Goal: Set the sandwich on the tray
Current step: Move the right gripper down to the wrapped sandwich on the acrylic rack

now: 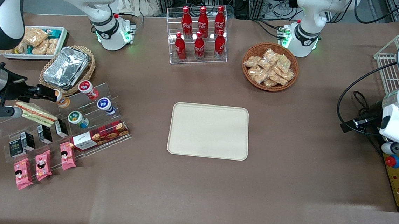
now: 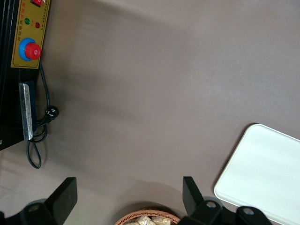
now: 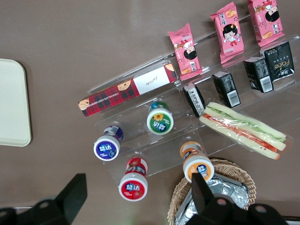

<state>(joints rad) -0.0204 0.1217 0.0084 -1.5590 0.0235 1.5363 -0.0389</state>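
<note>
The gripper (image 1: 48, 93) hovers with its jaws apart above the clear stepped rack (image 1: 90, 116), holding nothing; the sandwich (image 1: 35, 113) lies on that rack beside small black boxes (image 1: 45, 133); the tray (image 1: 209, 131) sits mid-table, well apart, bare.

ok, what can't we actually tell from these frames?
- Sandwich: front view, one end covered by the arm; whether it sits on the clear shelf or leans, unclear.
- Gripper: front view, dark against the shelf, above the sandwich; opening not readable there, though the right wrist view shows the jaws apart.
- Tray: cut off by the frame edge in both wrist views.
- Black cartons: fine print too small.
</note>
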